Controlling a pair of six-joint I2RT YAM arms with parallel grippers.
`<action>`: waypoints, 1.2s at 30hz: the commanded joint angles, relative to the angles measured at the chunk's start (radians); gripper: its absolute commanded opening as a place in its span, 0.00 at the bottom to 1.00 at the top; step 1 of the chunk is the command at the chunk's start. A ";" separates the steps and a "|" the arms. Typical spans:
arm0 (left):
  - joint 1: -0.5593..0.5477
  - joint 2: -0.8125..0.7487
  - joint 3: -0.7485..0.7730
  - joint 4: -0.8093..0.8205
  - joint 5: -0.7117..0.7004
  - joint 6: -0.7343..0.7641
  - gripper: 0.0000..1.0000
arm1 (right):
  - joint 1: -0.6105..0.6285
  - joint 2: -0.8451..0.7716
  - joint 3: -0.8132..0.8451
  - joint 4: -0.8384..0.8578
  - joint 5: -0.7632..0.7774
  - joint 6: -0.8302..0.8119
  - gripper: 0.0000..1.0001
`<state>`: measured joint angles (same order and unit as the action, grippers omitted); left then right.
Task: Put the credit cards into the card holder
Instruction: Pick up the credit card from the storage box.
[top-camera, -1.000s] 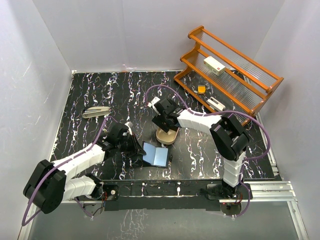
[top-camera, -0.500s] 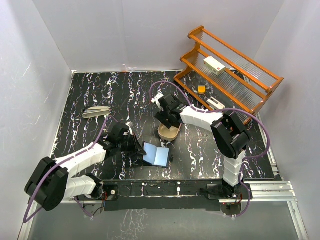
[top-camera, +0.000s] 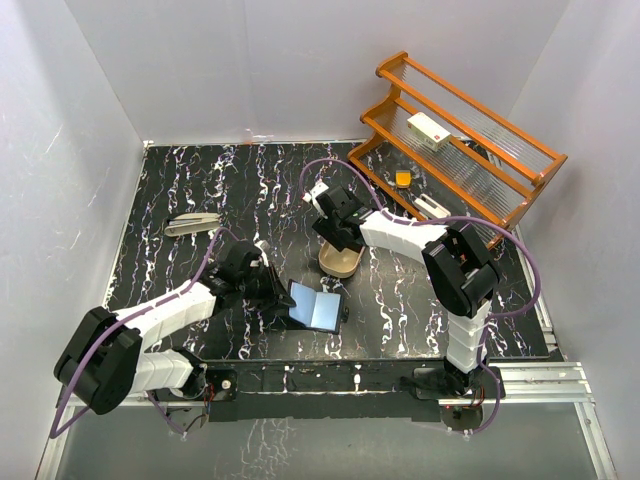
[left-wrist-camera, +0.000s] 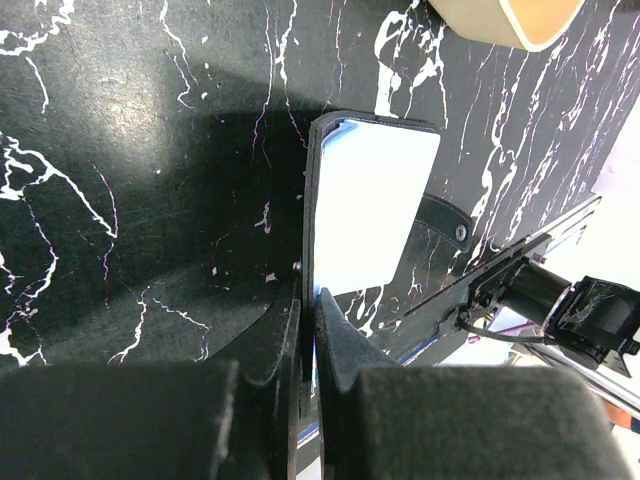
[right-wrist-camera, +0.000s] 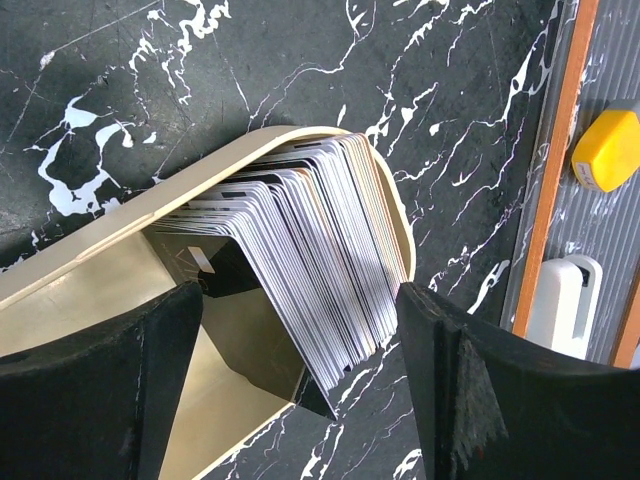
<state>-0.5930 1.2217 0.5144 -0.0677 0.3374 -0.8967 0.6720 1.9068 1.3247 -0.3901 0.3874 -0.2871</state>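
The card holder (top-camera: 320, 308) lies open on the black marble table, pale blue inner faces up. My left gripper (top-camera: 268, 287) is shut on its left flap. In the left wrist view that flap (left-wrist-camera: 372, 200) stands on edge between the two fingers of the left gripper (left-wrist-camera: 310, 325). The credit cards (right-wrist-camera: 320, 250) stand as a fanned stack in a cream oval-ended tray (right-wrist-camera: 90, 290). My right gripper (right-wrist-camera: 300, 300) hangs open over them, one finger on either side of the stack, touching nothing. From above, the right gripper (top-camera: 340, 238) covers the far end of the tray (top-camera: 338, 264).
A wooden rack (top-camera: 455, 150) stands at the back right with a white box (top-camera: 430, 130), a yellow piece (top-camera: 402, 178) and a white item (top-camera: 432, 208). The rack's edge (right-wrist-camera: 555, 170) runs close to the right finger. A pale oblong object (top-camera: 193, 223) lies at the left.
My right gripper has shifted a little to the right over the tray and its jaws have narrowed somewhat. The left gripper and the card holder have edged slightly right.
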 joint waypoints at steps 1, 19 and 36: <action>-0.004 -0.005 0.021 -0.003 0.022 0.008 0.00 | -0.012 -0.021 0.037 0.030 0.046 0.008 0.75; -0.004 -0.016 0.015 -0.004 0.021 0.003 0.00 | -0.010 -0.060 0.061 -0.055 0.010 0.040 0.42; -0.005 -0.030 -0.015 -0.002 0.014 0.004 0.00 | -0.002 -0.086 0.087 -0.129 0.033 0.070 0.25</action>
<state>-0.5930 1.2156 0.5079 -0.0605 0.3435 -0.8978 0.6731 1.8893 1.3674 -0.5053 0.3752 -0.2317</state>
